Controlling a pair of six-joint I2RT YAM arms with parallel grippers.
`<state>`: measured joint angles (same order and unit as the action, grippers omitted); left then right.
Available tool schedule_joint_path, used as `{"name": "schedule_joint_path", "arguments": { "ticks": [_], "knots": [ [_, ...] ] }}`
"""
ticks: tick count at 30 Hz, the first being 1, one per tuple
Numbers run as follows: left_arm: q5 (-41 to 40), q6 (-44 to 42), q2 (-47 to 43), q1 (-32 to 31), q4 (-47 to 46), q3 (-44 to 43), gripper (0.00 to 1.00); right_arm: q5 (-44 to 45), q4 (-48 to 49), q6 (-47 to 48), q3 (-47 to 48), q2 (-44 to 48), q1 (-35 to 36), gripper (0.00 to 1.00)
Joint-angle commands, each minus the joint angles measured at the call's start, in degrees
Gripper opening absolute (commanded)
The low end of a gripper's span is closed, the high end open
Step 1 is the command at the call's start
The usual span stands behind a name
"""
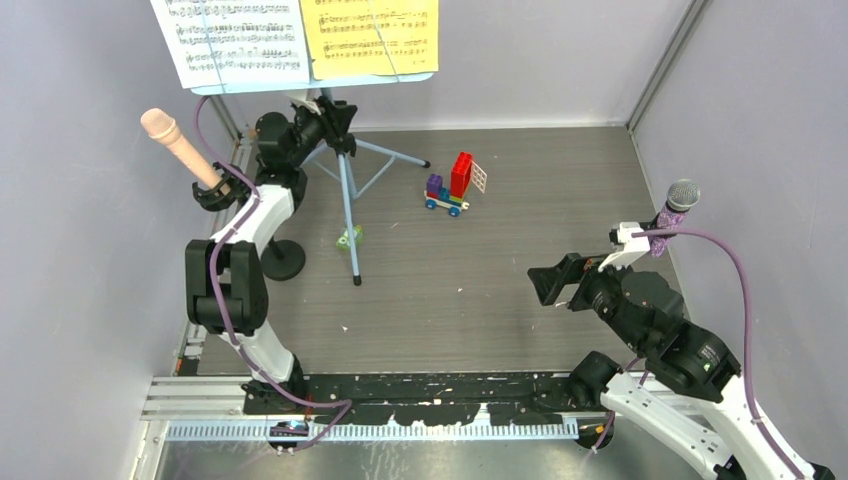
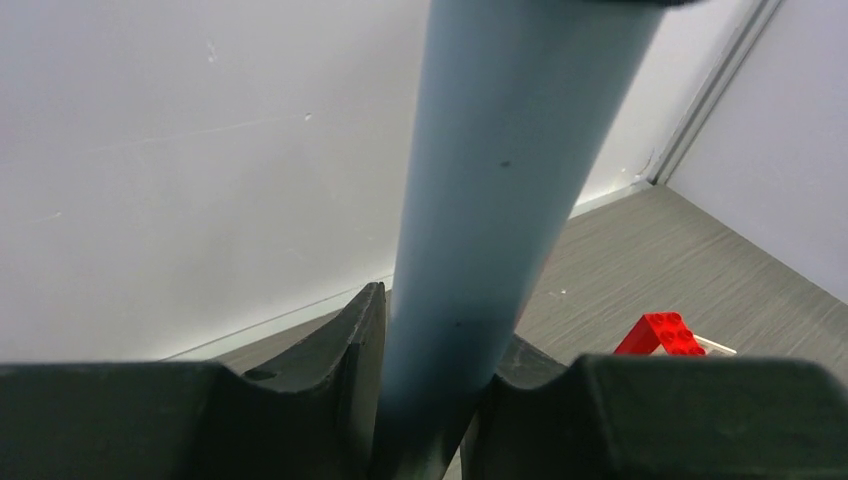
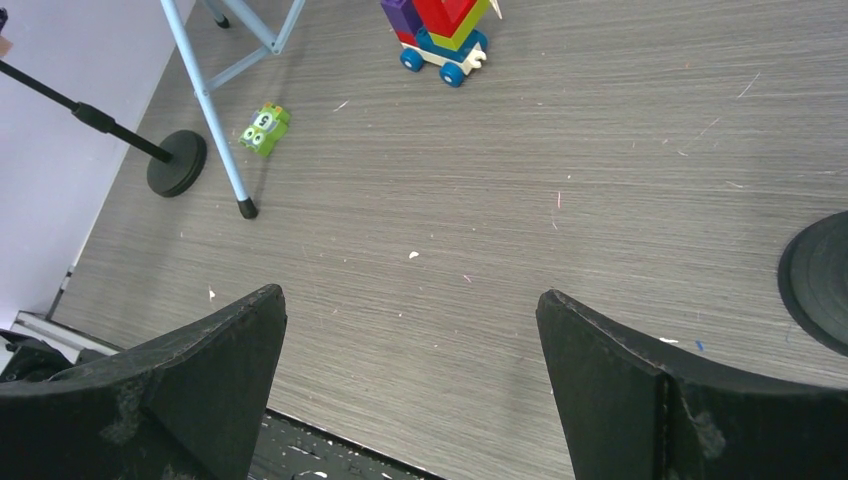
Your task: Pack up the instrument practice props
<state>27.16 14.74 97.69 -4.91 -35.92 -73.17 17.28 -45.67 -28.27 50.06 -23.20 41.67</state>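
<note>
L gripper (image 2: 440, 335) tight on rack pole (image 2: 500, 150), R gripper (image 3: 408, 298) wide apart; grey woodgrain table (image 3: 520, 190), lilac walls (image 1: 530, 80)

**Surfaces and materials on view**

The tabletop (image 3: 600, 200) is seen as matt grey wood-grain laminate, finely scratched. The music rack pole (image 2: 500, 200) is finished smooth, with a faint pale-blue sheen. The white score sheet (image 1: 235, 40) and the yellow score sheet (image 1: 372, 35) are printed paper. The toy brick car (image 3: 440, 30) is moulded in glossy plastic. The purple microphone (image 1: 676, 205) is glitter-coated and topped with metal mesh. The round mic holder base (image 3: 176, 163) is matt black.
</note>
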Motion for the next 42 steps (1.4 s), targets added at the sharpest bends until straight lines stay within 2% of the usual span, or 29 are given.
{"name": "schedule_joint_path", "arguments": {
  "ticks": [1, 18, 27, 35, 42],
  "knots": [
    [-0.3, 4.9, -7.2, -1.6, -0.6, -1.2, 0.00, 0.1, 0.9, -0.6, 1.4, 0.7, 0.2, 1.00],
    [-4.7, -2.2, -19.5, -1.7, 8.0, 2.2, 0.00, 0.1, 0.3, -1.2, 1.4, 1.3, 0.2, 1.00],
    [-2.5, -1.8, -26.6, -2.0, 7.3, 8.2, 0.00, 0.0, 0.0, -1.6, 0.9, 1.7, 0.2, 1.00],
    [-2.0, -5.5, -32.2, -2.1, 12.5, 10.9, 0.00, -0.4, -0.3, -2.2, 1.1, 1.9, 0.2, 1.00],
    [-0.3, -5.4, -35.4, -4.2, 13.9, 13.5, 0.00, -1.0, 0.1, -2.5, 1.2, 1.7, 0.2, 1.00]
  ]
}}
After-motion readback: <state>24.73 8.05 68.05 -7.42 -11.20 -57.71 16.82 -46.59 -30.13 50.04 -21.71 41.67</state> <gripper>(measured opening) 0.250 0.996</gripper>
